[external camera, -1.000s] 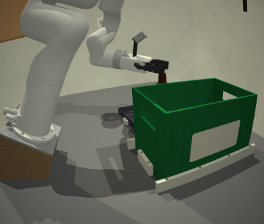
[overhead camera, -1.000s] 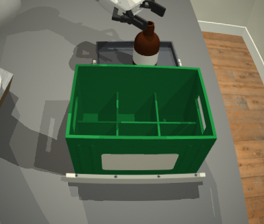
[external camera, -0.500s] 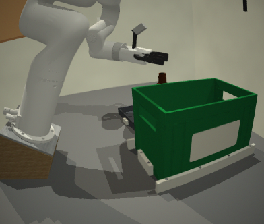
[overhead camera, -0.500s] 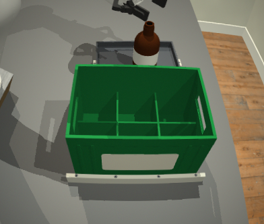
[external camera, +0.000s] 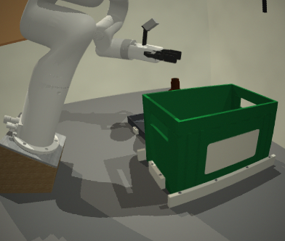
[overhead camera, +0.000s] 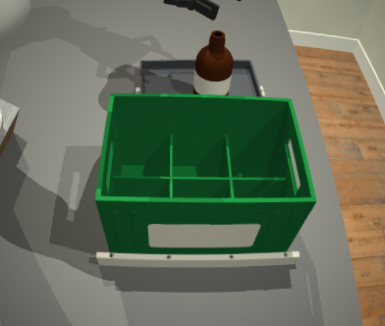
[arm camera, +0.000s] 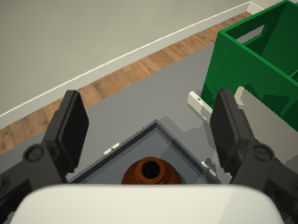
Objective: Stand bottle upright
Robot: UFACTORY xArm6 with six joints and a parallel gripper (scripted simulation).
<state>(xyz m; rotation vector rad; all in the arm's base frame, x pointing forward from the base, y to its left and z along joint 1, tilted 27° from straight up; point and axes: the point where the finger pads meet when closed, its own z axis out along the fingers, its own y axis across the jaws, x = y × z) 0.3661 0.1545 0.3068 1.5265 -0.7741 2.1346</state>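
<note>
The brown bottle (overhead camera: pixel 214 64) (external camera: pixel 174 84) (arm camera: pixel 131 175) with a white label stands upright on the dark grey tray (overhead camera: pixel 245 81) (external camera: pixel 136 119) (arm camera: pixel 172 150). Its base is hidden behind the crate in the top view. The tray lies level behind the green crate (overhead camera: pixel 123 221) (external camera: pixel 193 152) (arm camera: pixel 220 75), which stands level. My gripper (external camera: pixel 179 56) (arm camera: pixel 148 105) is open and empty, above the bottle's mouth and clear of it. In the top view only part of it shows at the top edge.
White rails (overhead camera: pixel 196 260) (external camera: pixel 218 181) run along the crate's foot. Small white blocks (overhead camera: pixel 262 90) (external camera: pixel 135 130) (arm camera: pixel 111 148) sit at the tray's sides. The crate's high walls rise close beside the tray. The table's edge lies to the right in the top view.
</note>
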